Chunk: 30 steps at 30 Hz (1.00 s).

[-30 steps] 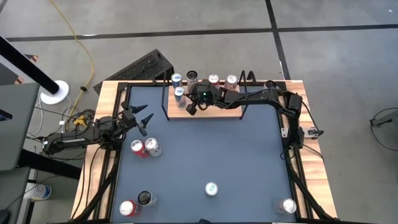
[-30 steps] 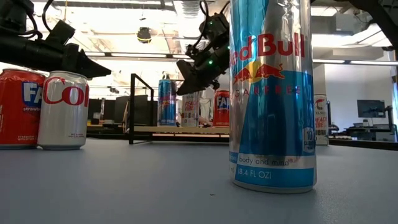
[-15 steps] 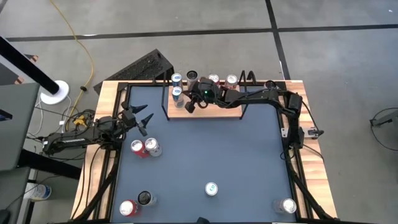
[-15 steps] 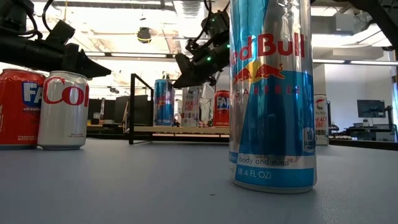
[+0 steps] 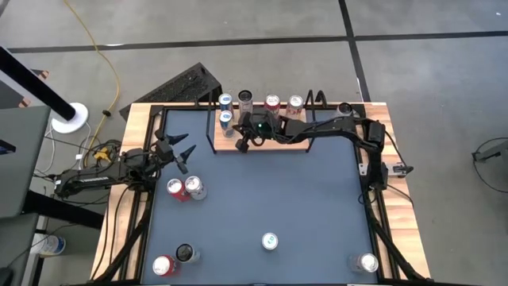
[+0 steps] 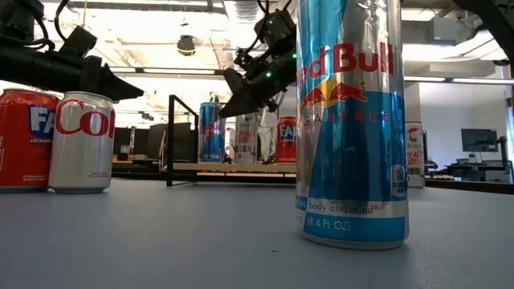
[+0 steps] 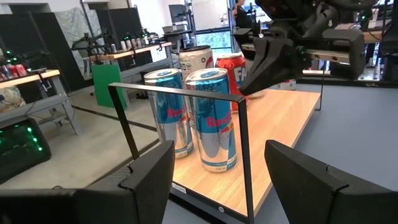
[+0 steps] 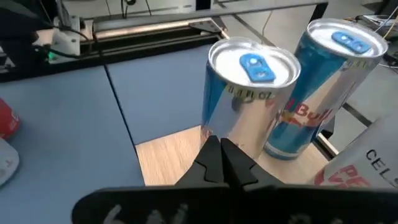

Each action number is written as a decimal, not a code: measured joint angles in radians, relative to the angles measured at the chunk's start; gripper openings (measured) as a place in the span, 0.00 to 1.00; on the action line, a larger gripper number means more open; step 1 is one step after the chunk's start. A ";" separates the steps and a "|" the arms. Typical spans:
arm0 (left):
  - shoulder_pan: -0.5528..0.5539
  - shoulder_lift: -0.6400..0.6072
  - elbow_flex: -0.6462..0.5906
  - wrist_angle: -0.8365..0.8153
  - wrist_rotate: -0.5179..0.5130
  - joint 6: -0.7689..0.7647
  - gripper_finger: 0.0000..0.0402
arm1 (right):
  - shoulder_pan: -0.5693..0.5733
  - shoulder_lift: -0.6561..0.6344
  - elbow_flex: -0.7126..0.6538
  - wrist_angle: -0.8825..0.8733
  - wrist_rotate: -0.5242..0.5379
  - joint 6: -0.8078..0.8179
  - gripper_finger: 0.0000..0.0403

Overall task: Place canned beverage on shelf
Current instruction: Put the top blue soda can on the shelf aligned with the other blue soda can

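The shelf (image 5: 286, 145), a light-wood board with black wire end frames, stands at the table's far edge with several cans upright on it. Two blue cans (image 5: 225, 117) (image 5: 225, 101) stand at its left end. My right gripper (image 5: 242, 144) is shut and empty over the board's near edge, just right of the nearer blue can (image 8: 249, 99) and pointing at its lower side; its tips (image 8: 221, 149) stand apart from the can. My left gripper (image 5: 184, 148) waits open and level at the table's left edge, facing the shelf (image 7: 280, 118).
Loose cans stand on the blue tabletop: a red and a white one (image 5: 184, 187) near my left gripper, a tall blue one (image 5: 270, 241) at the near middle, two (image 5: 175, 259) at the near left, one (image 5: 367, 262) at the near right.
The nearer blue can has slid a little toward the shelf's left end, staying upright beside the other blue can. My right gripper, shut throughout, first went with it toward the left and has since drawn back slightly toward the table's near edge.
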 joint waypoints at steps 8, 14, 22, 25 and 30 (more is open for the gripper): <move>0.000 0.000 0.000 0.000 0.001 0.000 0.60 | -0.022 0.000 0.000 0.076 0.005 0.000 0.00; 0.000 0.000 0.000 0.000 0.001 0.000 0.60 | -0.028 0.000 0.000 0.085 0.003 0.000 0.00; 0.000 0.000 0.000 0.000 0.002 0.000 0.60 | -0.017 0.000 0.000 0.089 0.003 0.012 0.00; 0.000 0.000 0.000 0.000 0.002 0.000 0.60 | -0.012 0.000 0.000 0.097 0.004 0.019 0.00; 0.000 0.000 0.000 0.000 0.002 0.000 0.60 | 0.006 0.000 -0.009 0.093 0.018 0.036 0.00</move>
